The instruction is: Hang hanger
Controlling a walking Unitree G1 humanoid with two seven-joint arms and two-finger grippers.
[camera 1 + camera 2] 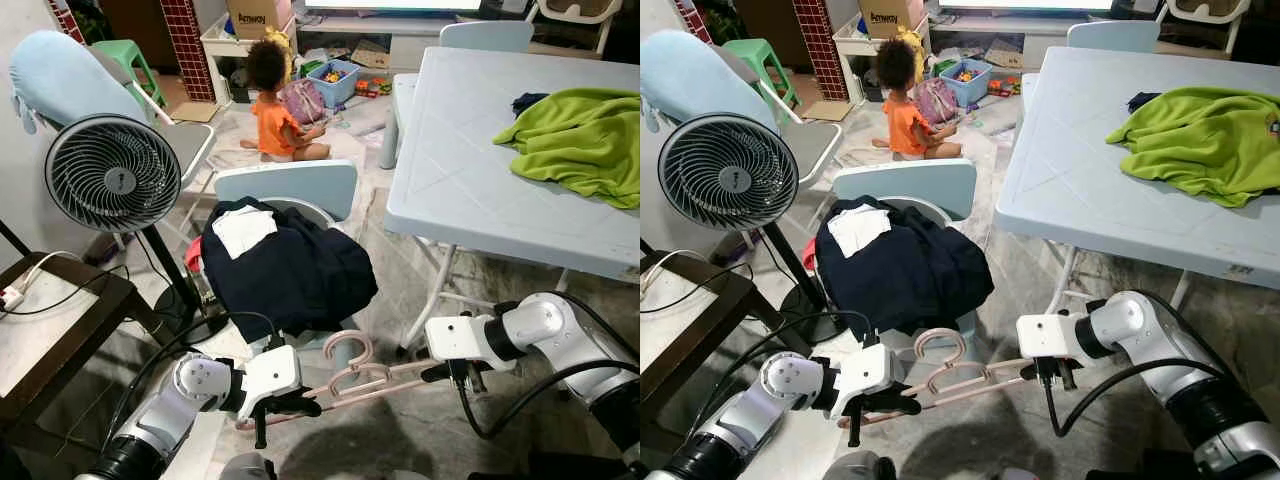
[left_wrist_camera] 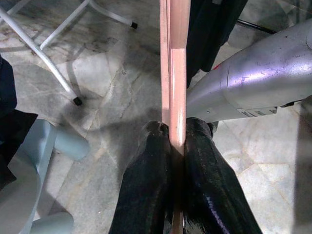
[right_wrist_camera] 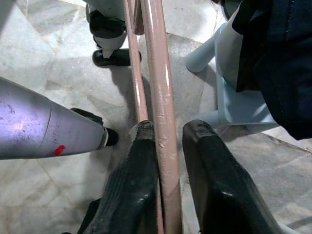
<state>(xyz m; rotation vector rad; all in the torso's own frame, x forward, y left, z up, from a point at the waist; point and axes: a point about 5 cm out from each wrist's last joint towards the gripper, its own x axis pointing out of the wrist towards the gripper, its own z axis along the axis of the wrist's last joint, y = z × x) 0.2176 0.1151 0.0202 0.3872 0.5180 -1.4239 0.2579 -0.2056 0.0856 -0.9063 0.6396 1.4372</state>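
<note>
Both grippers hold one pink hanger low over the floor, in front of a draped chair.

Nearest, the left gripper (image 1: 262, 415) is clamped on one end of the pink hanger (image 1: 345, 378) and the right gripper (image 1: 462, 374) takes the other; the left wrist view shows the hanger pinched flat between its fingers (image 2: 146, 195), while the right wrist view shows a slight gap beside one finger (image 3: 214, 185). Beyond stands the chair (image 1: 290, 190) with dark clothes (image 1: 290, 265), a fan (image 1: 112, 172), then the table (image 1: 470, 170) bearing a green cloth (image 1: 585, 140), and a seated child (image 1: 275, 110).
</note>
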